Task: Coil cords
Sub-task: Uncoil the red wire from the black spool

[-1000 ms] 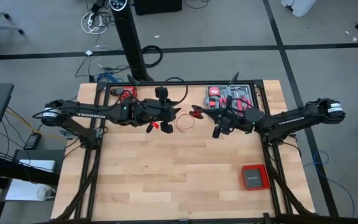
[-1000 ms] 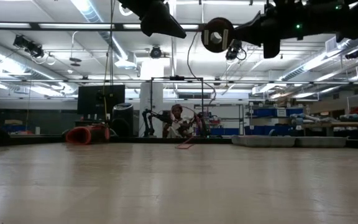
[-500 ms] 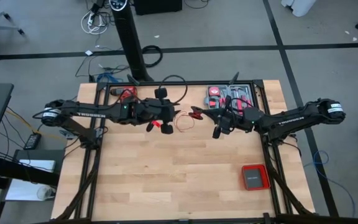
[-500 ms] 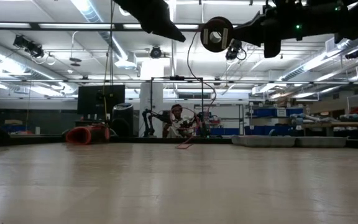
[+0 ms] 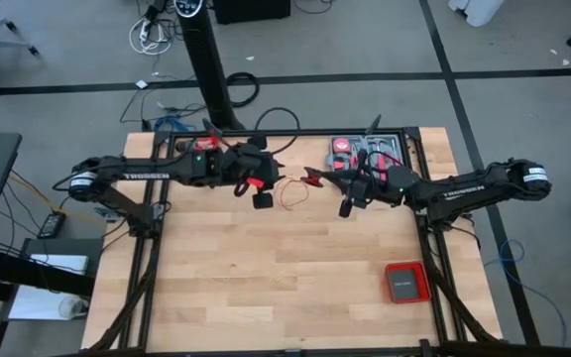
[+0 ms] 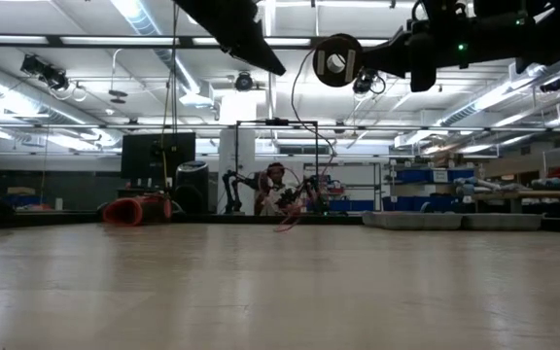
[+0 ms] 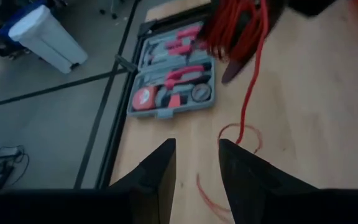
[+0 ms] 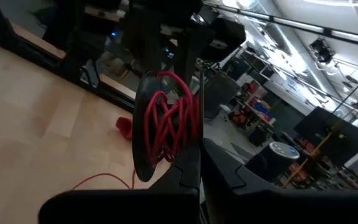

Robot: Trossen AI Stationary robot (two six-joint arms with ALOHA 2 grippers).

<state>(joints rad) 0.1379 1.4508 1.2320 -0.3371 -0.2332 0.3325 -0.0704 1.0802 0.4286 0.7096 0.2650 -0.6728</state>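
A black spool [image 8: 166, 134] wound with red cord is held above the table by my right gripper [image 8: 191, 177]. It also shows in the high view [image 5: 311, 178] and in the low view [image 6: 338, 60]. A loose length of the red cord [image 5: 290, 195] hangs from the spool and lies in a loop on the wood [image 7: 241, 129]. My left gripper [image 7: 196, 152] hovers to the spool's left, fingers apart, and nothing shows between them. In the high view my left gripper [image 5: 262, 188] is near the table's far edge. My right gripper pinches the spool's black disc at its rim [image 8: 160, 171] between its two fingers, coming roughly level from the table's right side. The spool is lifted clear of the table. The cord trails slack from it down to the wood.
A grey tool case [image 5: 367, 154] with red tools lies at the far right edge. A red box [image 5: 405, 283] sits near the right front. A red object [image 5: 202, 149] lies at the far left. Bare wood [image 5: 266, 288] fills the table's near half.
My left gripper has stayed nearly in place and turned about its wrist. My right gripper and the spool have stayed nearly still. The loose cord loop has shifted slightly on the wood.
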